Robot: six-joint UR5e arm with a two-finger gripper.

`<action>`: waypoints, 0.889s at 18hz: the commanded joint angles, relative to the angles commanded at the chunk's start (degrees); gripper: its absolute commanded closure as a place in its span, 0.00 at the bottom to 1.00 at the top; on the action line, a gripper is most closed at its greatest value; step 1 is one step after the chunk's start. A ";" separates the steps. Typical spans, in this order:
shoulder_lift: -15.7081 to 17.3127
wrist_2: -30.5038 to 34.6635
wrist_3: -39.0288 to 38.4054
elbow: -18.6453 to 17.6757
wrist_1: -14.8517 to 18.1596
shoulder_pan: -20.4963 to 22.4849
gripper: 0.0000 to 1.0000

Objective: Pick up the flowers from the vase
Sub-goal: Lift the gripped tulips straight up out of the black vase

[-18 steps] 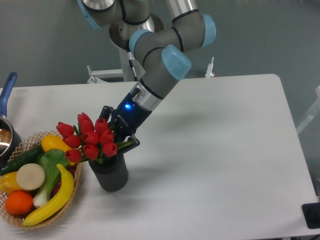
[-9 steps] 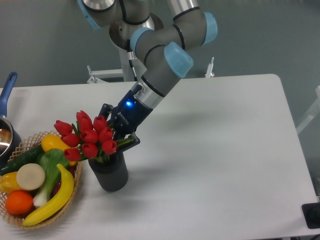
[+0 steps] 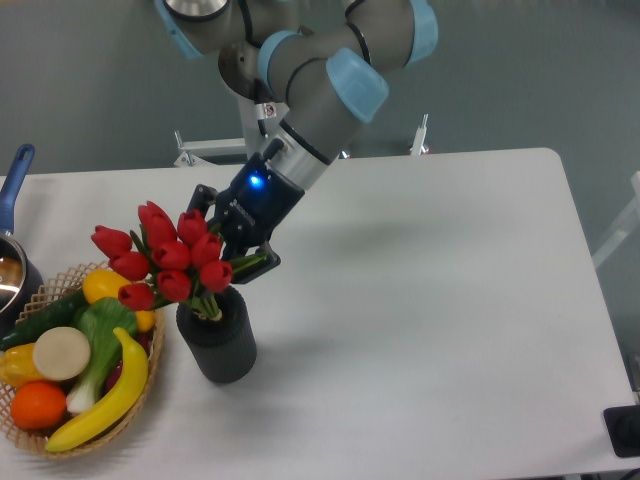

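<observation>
Our gripper (image 3: 232, 262) has its fingers closed on the flowers (image 3: 165, 258), gripping the green stems just under the red buds on their right side. We hold the bunch tilted to the left, its buds leaning out over the far edge of the wicker basket (image 3: 30, 300). The stem ends sit at the mouth of the vase; from this angle we cannot quite tell whether they are just inside the rim or just above it. That dark ribbed vase stands upright on the white table (image 3: 430, 300), just beside the basket's right edge. A banana (image 3: 105, 400), an orange (image 3: 40, 405) and a leafy vegetable (image 3: 100, 335) lie in the basket. A blue pot handle (image 3: 14, 178) shows at the far left edge.
</observation>
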State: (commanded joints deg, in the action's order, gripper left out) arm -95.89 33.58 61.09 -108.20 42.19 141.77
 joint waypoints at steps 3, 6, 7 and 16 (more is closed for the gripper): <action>0.88 -1.05 -2.80 0.79 0.00 0.00 0.50; 1.41 -1.14 -4.40 1.67 0.00 -0.09 0.50; 1.50 -1.14 -5.18 2.11 0.00 -0.09 0.50; 2.11 -3.34 -10.46 5.45 0.00 -0.09 0.50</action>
State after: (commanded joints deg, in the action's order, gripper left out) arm -93.78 30.23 50.63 -102.75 42.19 141.68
